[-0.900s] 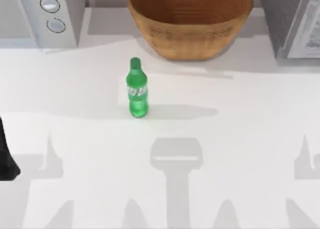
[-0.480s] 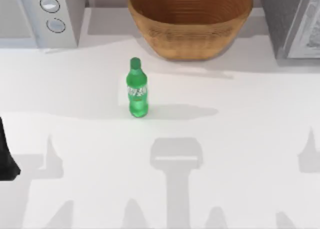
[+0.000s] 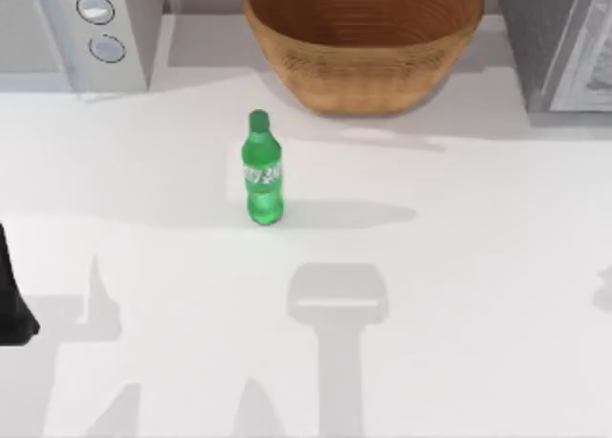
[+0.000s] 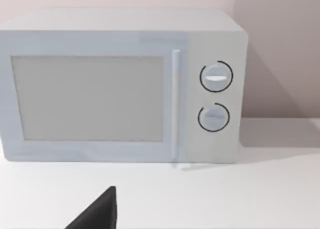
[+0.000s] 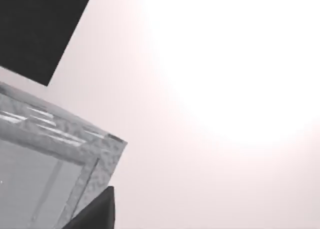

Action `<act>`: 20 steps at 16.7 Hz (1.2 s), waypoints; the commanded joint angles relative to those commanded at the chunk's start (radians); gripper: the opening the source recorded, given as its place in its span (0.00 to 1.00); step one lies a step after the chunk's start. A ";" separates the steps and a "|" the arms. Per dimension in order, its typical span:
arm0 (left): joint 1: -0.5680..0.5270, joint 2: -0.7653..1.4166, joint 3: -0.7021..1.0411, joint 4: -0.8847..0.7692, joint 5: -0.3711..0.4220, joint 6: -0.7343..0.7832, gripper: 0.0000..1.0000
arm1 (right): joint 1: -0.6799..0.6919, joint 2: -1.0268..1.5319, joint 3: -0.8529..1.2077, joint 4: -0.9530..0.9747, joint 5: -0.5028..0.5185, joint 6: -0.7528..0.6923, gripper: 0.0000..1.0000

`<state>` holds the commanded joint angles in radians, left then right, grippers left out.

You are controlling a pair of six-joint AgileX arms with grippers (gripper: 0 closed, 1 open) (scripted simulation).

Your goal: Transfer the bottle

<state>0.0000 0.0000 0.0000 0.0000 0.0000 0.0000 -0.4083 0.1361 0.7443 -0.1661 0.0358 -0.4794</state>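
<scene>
Now the bottle (image 3: 262,174) stands upright on the worktop (image 3: 459,266) (near the basket (image 3: 363,41)); left claw (image 3: 11,299) waits at the left edge, its grip I cannot tell.

Woven basket (image 3: 363,41), microwave (image 4: 120,86) with 2 dials, white table (image 3: 459,295).

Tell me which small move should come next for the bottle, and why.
Probably the left arm should reach from the table's left edge toward the bottle. It stands upright and untouched, left of the table's middle, in front of the basket. The left tool sits on that side.
</scene>
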 joint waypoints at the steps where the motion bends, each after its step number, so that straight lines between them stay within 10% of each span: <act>1: 0.000 0.000 0.000 0.000 0.000 0.000 1.00 | -0.055 0.019 0.109 -0.023 0.003 -0.068 1.00; 20: 0.000 0.000 0.000 0.000 0.000 0.000 1.00 | -1.347 0.452 2.587 -0.568 0.011 -1.757 1.00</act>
<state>0.0000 0.0000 0.0000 0.0000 0.0000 0.0000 -1.7552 0.5881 3.3311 -0.7344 0.0467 -2.2362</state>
